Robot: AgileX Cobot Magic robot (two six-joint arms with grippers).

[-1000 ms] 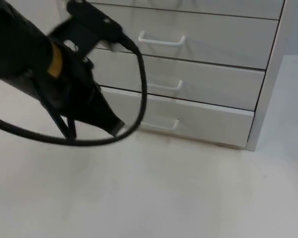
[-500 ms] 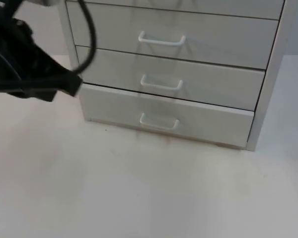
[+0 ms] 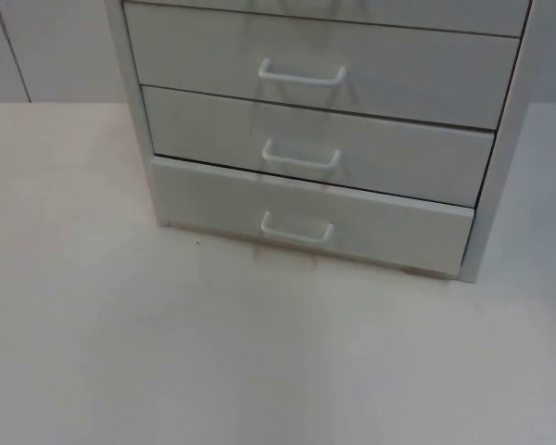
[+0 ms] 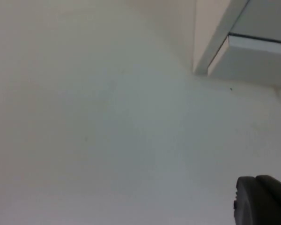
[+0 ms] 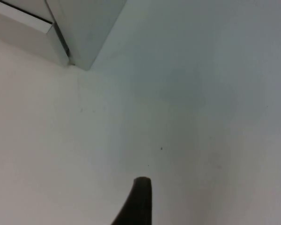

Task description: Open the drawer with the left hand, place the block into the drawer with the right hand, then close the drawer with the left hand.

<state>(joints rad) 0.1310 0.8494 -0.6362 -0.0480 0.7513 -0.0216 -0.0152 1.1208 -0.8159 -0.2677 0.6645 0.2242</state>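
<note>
A light grey drawer cabinet (image 3: 505,139) stands at the back of the white table. Its three visible drawers each carry a white bar handle. The bottom drawer (image 3: 380,227) sticks out a little from the cabinet front, and its handle (image 3: 296,229) is free. My left gripper (image 4: 263,200) hovers over bare table, off the cabinet's left front corner (image 4: 210,51). Over the table to the right of the cabinet is my right gripper (image 5: 138,201), with the cabinet's side wall (image 5: 84,28) ahead of it.
White table top (image 3: 259,352) spreads wide in front of the cabinet and on both sides of it. A grey partition wall (image 3: 46,46) runs behind, left of the cabinet.
The left arm, which was in front of the bottom drawer's left part, has drawn back to the left and left the top view. The drawers look unchanged.
</note>
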